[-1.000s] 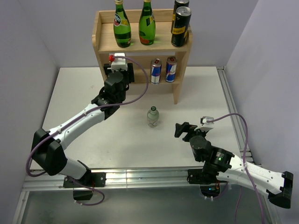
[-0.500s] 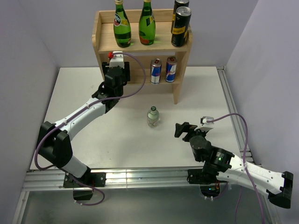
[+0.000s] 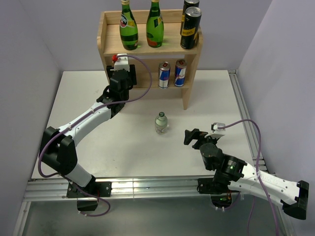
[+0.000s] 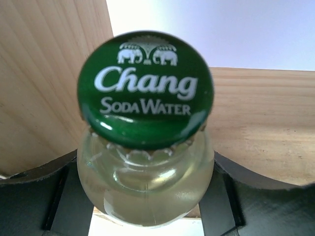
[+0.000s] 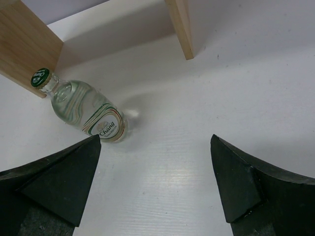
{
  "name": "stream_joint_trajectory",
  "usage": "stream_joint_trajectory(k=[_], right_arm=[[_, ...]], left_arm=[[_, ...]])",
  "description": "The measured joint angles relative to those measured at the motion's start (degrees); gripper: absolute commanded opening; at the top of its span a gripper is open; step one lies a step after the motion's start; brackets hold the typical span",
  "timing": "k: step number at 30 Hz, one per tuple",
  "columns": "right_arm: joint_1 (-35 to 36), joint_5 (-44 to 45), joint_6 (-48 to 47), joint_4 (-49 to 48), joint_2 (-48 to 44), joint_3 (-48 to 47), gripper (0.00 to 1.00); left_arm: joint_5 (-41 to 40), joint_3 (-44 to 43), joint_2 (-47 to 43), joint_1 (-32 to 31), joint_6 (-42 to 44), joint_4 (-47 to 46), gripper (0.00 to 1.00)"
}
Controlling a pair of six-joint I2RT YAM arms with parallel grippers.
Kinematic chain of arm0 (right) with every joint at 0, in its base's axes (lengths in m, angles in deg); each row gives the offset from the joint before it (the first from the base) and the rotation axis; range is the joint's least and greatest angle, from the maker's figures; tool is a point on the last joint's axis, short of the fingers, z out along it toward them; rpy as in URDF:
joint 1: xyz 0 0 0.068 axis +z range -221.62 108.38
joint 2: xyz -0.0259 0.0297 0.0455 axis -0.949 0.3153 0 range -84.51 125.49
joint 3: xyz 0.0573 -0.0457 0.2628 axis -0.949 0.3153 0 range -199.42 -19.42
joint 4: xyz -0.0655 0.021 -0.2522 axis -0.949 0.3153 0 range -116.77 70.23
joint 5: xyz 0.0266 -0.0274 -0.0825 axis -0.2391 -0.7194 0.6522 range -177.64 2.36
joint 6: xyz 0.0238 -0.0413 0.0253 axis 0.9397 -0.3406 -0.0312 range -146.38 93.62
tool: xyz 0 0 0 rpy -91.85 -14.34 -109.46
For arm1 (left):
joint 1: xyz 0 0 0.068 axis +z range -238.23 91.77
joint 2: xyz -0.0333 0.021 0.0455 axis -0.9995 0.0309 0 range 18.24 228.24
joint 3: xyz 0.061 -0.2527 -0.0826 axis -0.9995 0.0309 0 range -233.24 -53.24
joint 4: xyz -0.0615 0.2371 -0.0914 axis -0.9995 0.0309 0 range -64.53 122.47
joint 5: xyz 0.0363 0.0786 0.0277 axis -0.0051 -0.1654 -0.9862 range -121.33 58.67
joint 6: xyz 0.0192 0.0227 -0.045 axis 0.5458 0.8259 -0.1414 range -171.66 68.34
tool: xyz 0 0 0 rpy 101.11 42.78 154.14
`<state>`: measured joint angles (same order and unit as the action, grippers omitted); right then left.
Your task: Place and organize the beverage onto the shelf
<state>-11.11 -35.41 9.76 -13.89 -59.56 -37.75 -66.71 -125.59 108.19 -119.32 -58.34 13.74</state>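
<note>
Light-wood two-tier shelf (image 3: 147, 51) at the far side of the white table (image 3: 147, 157). The top tier carries two green glass bottles (image 3: 128, 30) (image 3: 155, 29) and two black cans (image 3: 190, 28) (image 3: 189, 7), one behind the other. The lower tier carries two slim blue-and-silver cans (image 3: 164, 74) (image 3: 180, 73), side by side at its right.

There are two clear glass soda-water bottles with green caps.
- The standing bottle (image 3: 161, 123) is upright on the table in front of the shelf, long axis vertical and cap up. It lies ahead of and left of the right hand (image 3: 194, 136), apart from it. That hand's fingers are spread wide and grip nothing.
- The held bottle (image 4: 145, 167) is clamped at its shoulder between the fingers of the left hand (image 3: 122, 76). Its cap faces the wrist camera. It sits at the left of the lower tier, just beside the side panel. Whether its base rests on the tier cannot be told.
</note>
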Motion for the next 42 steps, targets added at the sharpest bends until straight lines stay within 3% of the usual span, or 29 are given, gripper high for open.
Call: stream_joint_trajectory(k=[2, 8, 16, 30, 42], right_arm=[[0.0, 0.0, 0.0, 0.0, 0.0, 0.0, 0.99], [0.0, 0.0, 0.0, 0.0, 0.0, 0.0, 0.99], [0.0, 0.0, 0.0, 0.0, 0.2, 0.0, 0.99], [0.0, -0.4, 0.0, -0.2, 1.2, 0.0, 0.99], [0.0, -0.4, 0.0, -0.5, 2.2, 0.0, 0.99]], left_arm=[[0.1, 0.0, 0.0, 0.0, -0.1, 0.0, 0.47], [0.2, 0.1, 0.0, 0.1, -0.2, -0.4, 0.76], [0.6, 0.5, 0.0, 0.7, -1.4, -5.6, 0.96], [1.6, 1.0, -0.8, 0.5, -2.3, -6.8, 0.99], [2.5, 8.7, -13.8, -0.4, -6.7, -5.9, 0.99]])
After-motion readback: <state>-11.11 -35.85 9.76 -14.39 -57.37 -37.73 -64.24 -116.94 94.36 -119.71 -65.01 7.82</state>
